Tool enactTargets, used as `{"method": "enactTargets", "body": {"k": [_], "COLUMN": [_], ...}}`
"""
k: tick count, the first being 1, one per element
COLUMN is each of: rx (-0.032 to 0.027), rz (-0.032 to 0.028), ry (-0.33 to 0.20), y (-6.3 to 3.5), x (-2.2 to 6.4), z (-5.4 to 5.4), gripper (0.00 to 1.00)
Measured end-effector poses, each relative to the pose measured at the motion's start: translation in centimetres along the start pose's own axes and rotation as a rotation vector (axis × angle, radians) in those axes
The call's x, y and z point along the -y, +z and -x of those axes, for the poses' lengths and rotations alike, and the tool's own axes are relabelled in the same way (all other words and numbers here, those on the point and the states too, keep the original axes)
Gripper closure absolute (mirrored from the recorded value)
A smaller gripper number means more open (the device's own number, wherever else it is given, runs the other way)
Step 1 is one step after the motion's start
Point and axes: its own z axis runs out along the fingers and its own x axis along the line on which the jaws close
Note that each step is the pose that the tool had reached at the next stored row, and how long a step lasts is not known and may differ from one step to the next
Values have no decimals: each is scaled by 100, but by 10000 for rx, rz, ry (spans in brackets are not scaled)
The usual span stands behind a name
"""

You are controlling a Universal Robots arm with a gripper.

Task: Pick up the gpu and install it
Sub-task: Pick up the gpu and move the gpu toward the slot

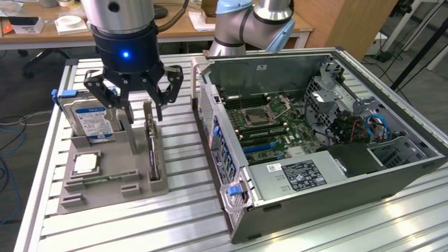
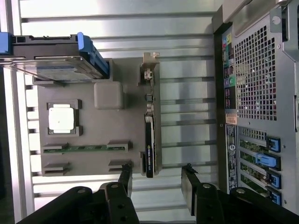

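1 robot arm (image 1: 123, 26), 1 gpu (image 1: 152, 149), 1 hard drive (image 1: 87, 118), 1 CPU chip (image 1: 85, 164), 1 memory stick (image 1: 102, 179), 1 grey holder tray (image 1: 105, 199), 1 open computer case (image 1: 392, 173), all on 1 slatted metal counter (image 1: 140, 231)

gpu: thin flat card standing on its long edge in a slot of the tray, not lifted, not in the case. Wrist view shows a silver bracket at one end, a black block along the other part, and a bit of green on the edge

In the exterior view the gpu sits at 3 o'clock from the hard drive and at 9 o'clock from the case. The CPU chip lies flat and the memory stick stands on its long edge, both at about 7 o'clock from the gpu. The hard drive, with a blue label, stands upright in its own slot

jaws: spread wide, pinching nothing, hanging above the gpu. In the wrist view one fingertip (image 2: 126, 173) lies to each side of the card's black-block end, with a gap on both sides and no contact seen

case: side panel off, motherboard (image 1: 280, 131) exposed, power supply (image 1: 301, 176) with white label at 6 o'clock from the board, blue and red cables at 3 o'clock
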Motion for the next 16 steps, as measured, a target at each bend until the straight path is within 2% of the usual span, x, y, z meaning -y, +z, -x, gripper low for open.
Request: {"method": "enactTargets", "body": {"k": [16], "rx": [1], "rz": [1], "ry": [0], "y": [32], "x": [2], "z": [-1], "gripper": [45]}}
